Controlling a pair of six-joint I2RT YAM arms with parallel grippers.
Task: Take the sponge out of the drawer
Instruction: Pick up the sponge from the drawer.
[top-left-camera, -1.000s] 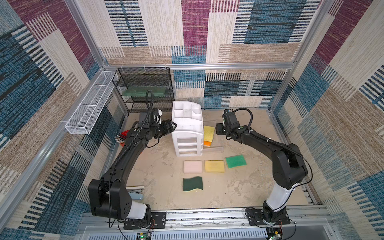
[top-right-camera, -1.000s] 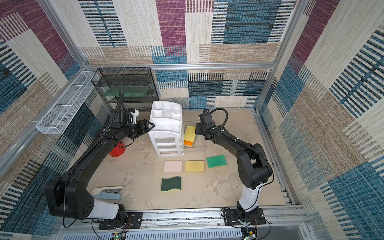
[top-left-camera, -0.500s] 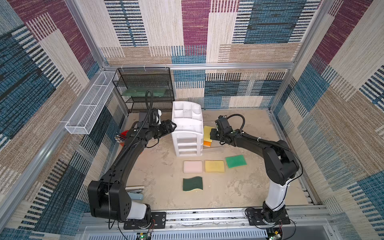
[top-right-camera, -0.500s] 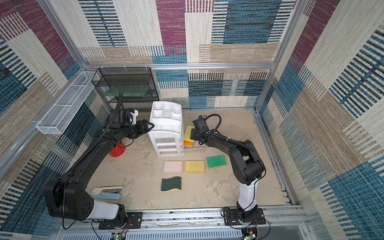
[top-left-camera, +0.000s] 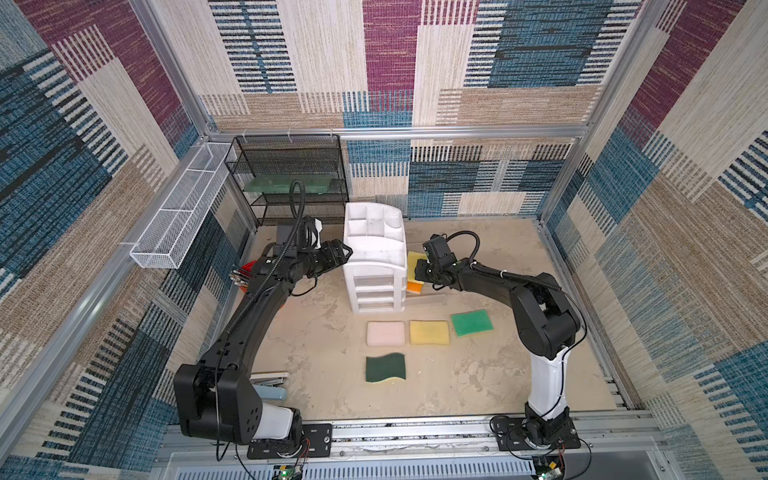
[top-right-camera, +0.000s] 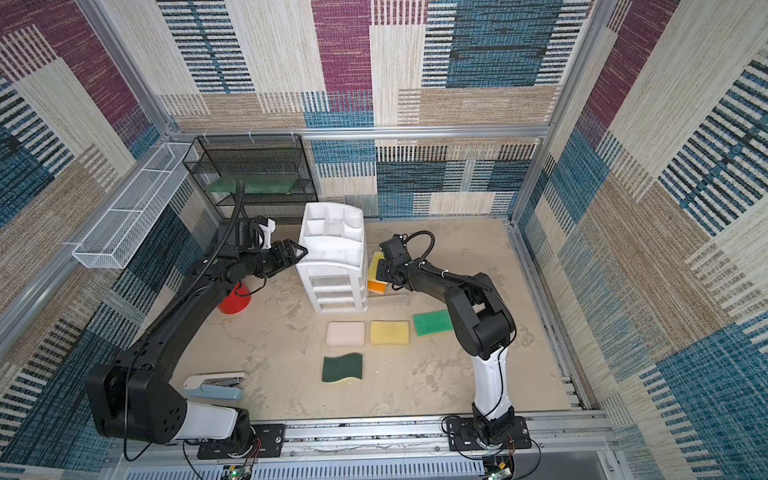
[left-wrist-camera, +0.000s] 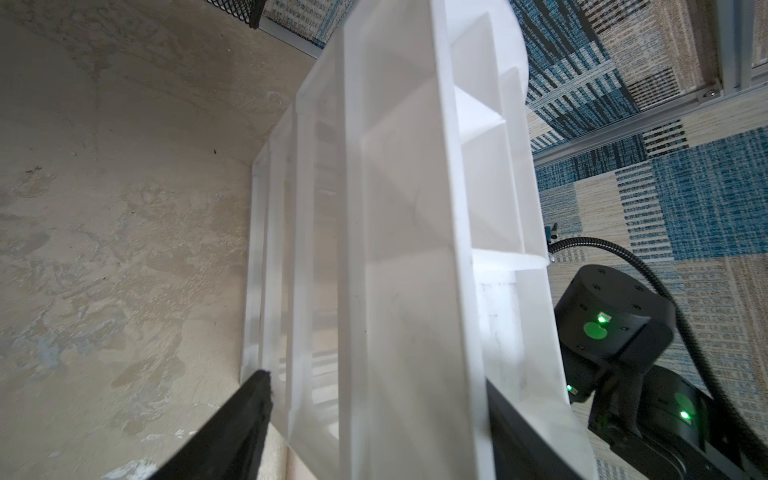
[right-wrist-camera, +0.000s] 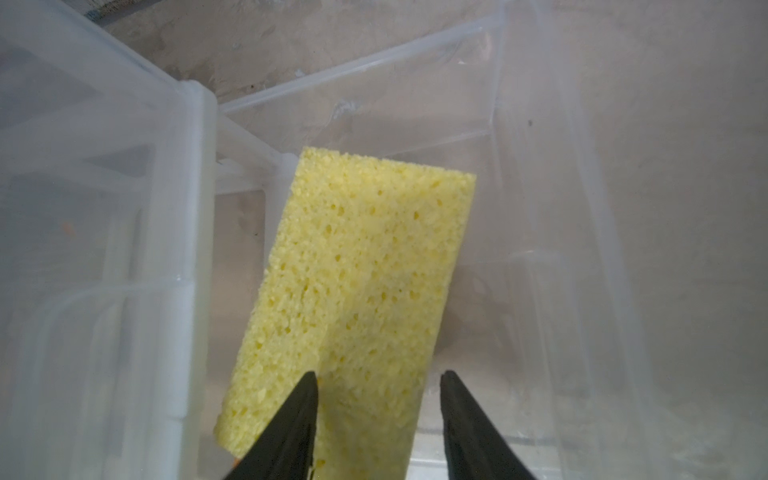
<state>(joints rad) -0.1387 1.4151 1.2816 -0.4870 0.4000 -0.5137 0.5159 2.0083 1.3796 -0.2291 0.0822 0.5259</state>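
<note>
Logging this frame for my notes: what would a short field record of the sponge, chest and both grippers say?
target: yellow-orange sponge, tilted inside the clear drawer beside the white chest
right gripper: jaws open, straddling the sponge's end
left gripper: jaws open at the chest's upper side
table: pink sponge, yellow sponge, light green sponge, dark green sponge, lying before the chest
stage: sponge not yet lifted out

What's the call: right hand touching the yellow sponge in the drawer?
Cannot tell. In the right wrist view the yellow sponge runs between the fingers of the right hand: one overlaps it, the other stands clear. Overlap alone doesn't show contact.
</note>
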